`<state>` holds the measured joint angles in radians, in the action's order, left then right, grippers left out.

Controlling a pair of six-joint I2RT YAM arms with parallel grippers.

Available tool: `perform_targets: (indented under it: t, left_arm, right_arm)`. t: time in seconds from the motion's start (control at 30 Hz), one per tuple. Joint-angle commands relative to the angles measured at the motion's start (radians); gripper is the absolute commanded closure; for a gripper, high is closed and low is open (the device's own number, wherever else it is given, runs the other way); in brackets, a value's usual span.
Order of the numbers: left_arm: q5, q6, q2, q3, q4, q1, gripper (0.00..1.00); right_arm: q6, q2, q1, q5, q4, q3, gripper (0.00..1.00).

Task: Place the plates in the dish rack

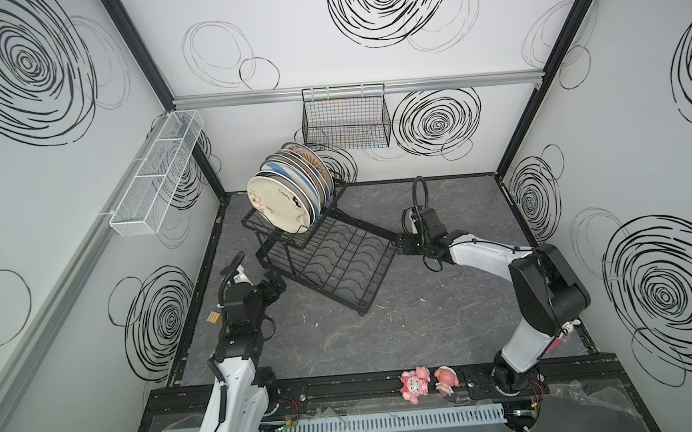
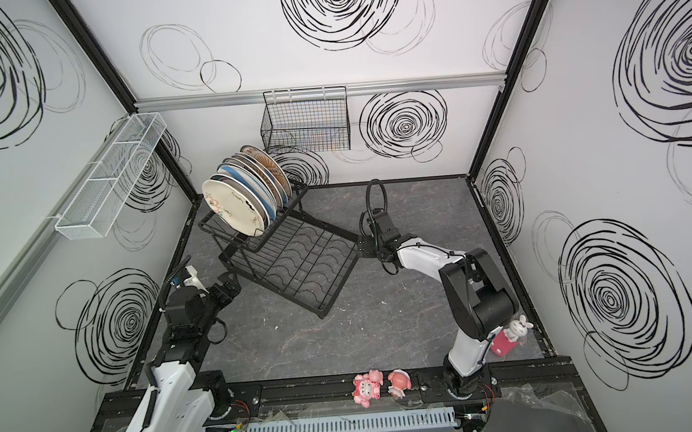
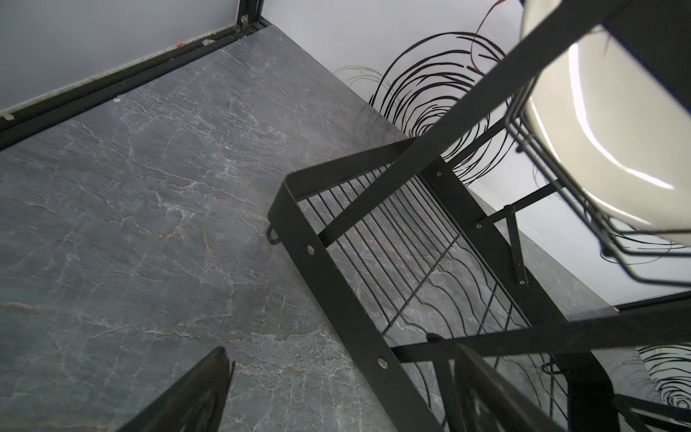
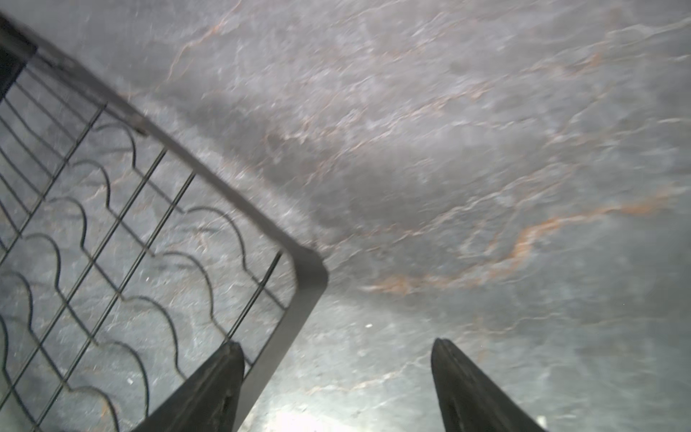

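Note:
Several plates (image 1: 280,200) (image 2: 235,204) stand on edge, packed together, in the raised upper basket of the black wire dish rack (image 1: 380,277) (image 2: 340,280). The front plate is cream with small drawings. In the left wrist view a cream plate (image 3: 598,131) shows above the rack's rim (image 3: 325,284). My left gripper (image 1: 278,284) (image 2: 230,287) (image 3: 342,348) is open at the rack's near-left corner, its fingers above and just short of the lower tray's rim. My right gripper (image 1: 400,242) (image 2: 361,245) (image 4: 336,342) is open at the tray's right corner (image 4: 224,194), holding nothing.
A black grid basket (image 1: 346,121) hangs on the back wall and a white mesh basket (image 1: 158,176) on the left wall. Two pink figurines (image 1: 414,385) sit on the front rail. A small wooden block (image 1: 213,318) lies by the left arm, and a white rabbit figure (image 2: 517,328) stands behind the right arm.

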<state>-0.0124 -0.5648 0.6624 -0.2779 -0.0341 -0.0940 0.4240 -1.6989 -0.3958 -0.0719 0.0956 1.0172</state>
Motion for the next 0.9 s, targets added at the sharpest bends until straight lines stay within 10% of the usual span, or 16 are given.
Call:
perform_targets:
  t: [0.0,0.4,0.87]
  left_arm:
    - [0.060,0.029,0.019,-0.027,-0.081,0.007,0.04]
    - [0.077,0.033,0.069,-0.035,-0.090,0.010,0.04]
    - [0.056,0.020,0.057,-0.027,-0.089,0.013,0.04]
  right_arm:
    - [-0.042,0.030,0.103,0.094,0.121,-0.051,0.18]
    - [0.044,0.250,0.075,-0.230,-0.075,-0.115,0.19]
    - [0.029,0.001,-0.090,-0.013,0.005,0.018,0.17]
